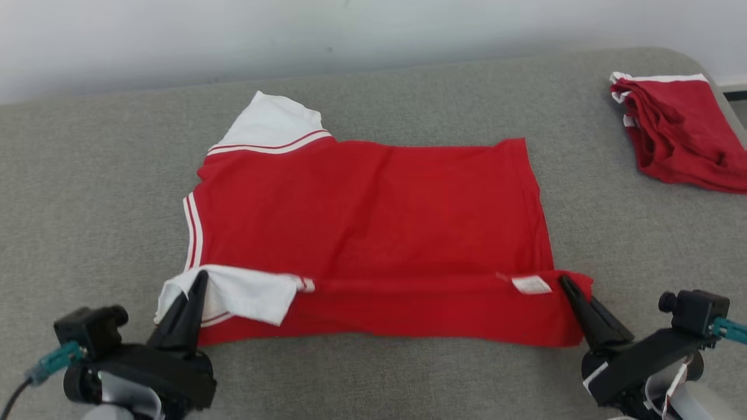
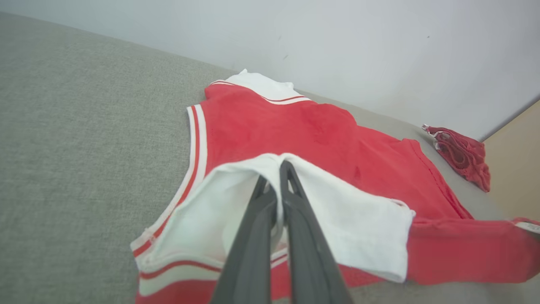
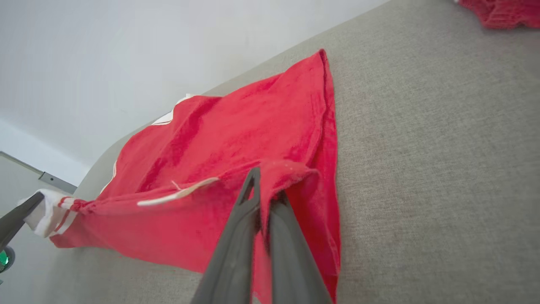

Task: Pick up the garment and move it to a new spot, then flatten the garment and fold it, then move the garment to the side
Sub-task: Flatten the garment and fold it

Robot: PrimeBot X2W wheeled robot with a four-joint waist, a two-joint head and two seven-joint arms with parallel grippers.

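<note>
Where bare, shows grey woven cloth: padded surface (image 1: 93,192), backed by a pale wall (image 1: 350,29). Lies mostly flat across its middle: red garment (image 1: 373,216), neck end to the left, hem to the right, near long edge lifted into a fold along its whole length. Heaped at the far right corner, well apart: second red garment (image 1: 683,131). Pinches the near white sleeve (image 1: 245,294) with fingers (image 2: 253,236) pressed together on the cloth: left gripper (image 1: 201,276). Clamped the same way on the near hem corner: right gripper (image 1: 565,282). Sits on the raised fold just left of that corner: small white label (image 1: 531,284).
</note>
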